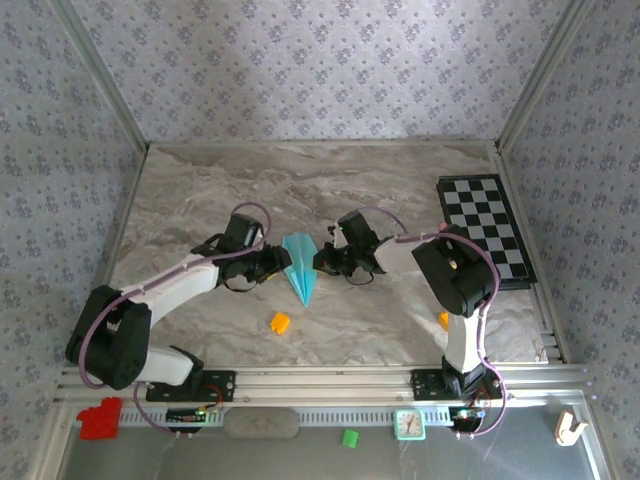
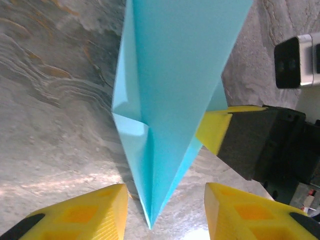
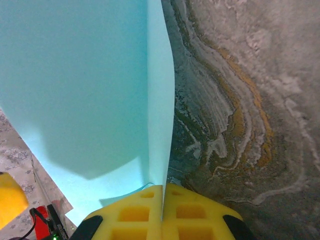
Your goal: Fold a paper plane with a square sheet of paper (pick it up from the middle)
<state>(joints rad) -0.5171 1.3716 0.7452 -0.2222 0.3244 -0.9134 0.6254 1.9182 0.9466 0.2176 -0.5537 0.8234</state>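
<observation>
Paper plane (image 1: 300,265): slim teal dart at mid-table (image 1: 200,200), between both grippers.
Right gripper (image 3: 162,192): fingers pressed together, pinching the plane's edge.
Left gripper (image 2: 165,192): fingers apart, either side of the plane's point.

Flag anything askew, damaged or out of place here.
Nothing spilled or torn. The paper plane has a small uneven tuck on one edge, seen from the left wrist, where layers don't line up. An orange cube lies loose on the table near its pointed end.
</observation>
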